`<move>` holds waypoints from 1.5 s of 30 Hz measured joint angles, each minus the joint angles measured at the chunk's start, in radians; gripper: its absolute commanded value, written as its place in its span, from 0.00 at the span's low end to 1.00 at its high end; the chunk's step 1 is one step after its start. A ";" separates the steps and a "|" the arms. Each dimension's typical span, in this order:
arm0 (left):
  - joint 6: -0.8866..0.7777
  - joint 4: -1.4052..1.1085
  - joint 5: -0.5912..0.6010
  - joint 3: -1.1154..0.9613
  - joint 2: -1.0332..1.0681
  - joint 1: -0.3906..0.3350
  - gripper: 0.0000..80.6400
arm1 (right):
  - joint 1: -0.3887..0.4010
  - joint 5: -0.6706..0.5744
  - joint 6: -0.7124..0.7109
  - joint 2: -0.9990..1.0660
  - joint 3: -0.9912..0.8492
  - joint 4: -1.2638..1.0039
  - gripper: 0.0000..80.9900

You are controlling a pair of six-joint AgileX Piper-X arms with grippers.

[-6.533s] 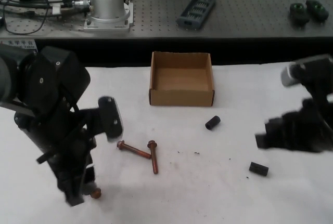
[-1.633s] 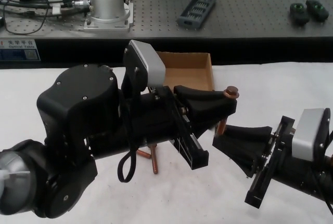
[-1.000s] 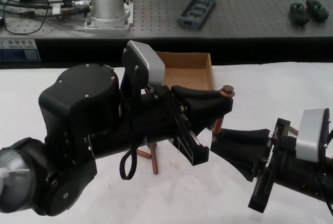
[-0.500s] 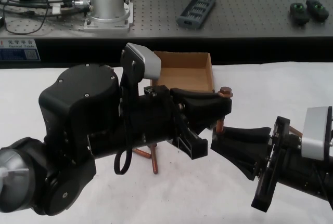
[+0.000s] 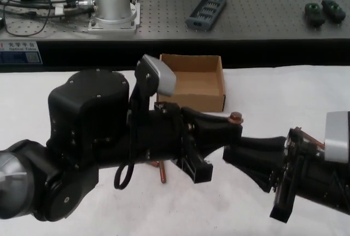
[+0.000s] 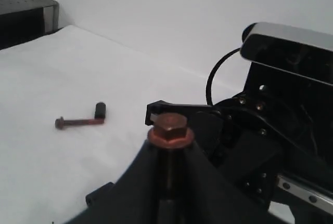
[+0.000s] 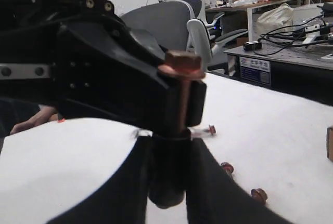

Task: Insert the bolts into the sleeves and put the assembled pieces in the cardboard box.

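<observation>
1. The left gripper [image 5: 232, 130], nearest the camera, is clamped tight on the shank of a copper-coloured bolt [image 5: 235, 117]. It holds the bolt upright with the flanged head just above its fingertips, so the free end points down for insertion.
2. Just beside and below it, the right gripper [image 5: 229, 154] is closed on a dark sleeve [image 7: 167, 174], bore upward and directly under the bolt. The right wrist view shows the shank running down to the sleeve's mouth, though how deep it sits cannot be told. Insertion looks to be under way.
3. On the white bench cover [image 5: 284, 99] beneath the arms lies a loose bolt [image 5: 162, 174]. In the left wrist view, another bolt [image 6: 78, 122] lies with its tip at a second sleeve [image 6: 100, 110]; whether they are joined is unclear.
4. Farther back stands the cardboard box [image 5: 202, 102], top open, well apart from the held pair. No assembled piece shows inside, so the task appears to be at an early stage.
</observation>
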 measured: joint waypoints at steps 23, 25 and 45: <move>-0.085 -0.183 0.055 0.017 0.012 0.003 0.49 | -0.013 0.159 -0.122 -0.002 -0.004 0.128 0.08; -0.092 -0.189 0.060 0.017 0.003 0.011 0.30 | -0.023 0.222 -0.105 -0.002 -0.001 0.137 0.08; -0.200 0.232 0.082 0.017 -0.202 0.191 0.01 | -0.064 0.364 -0.022 -0.322 -0.329 1.021 0.08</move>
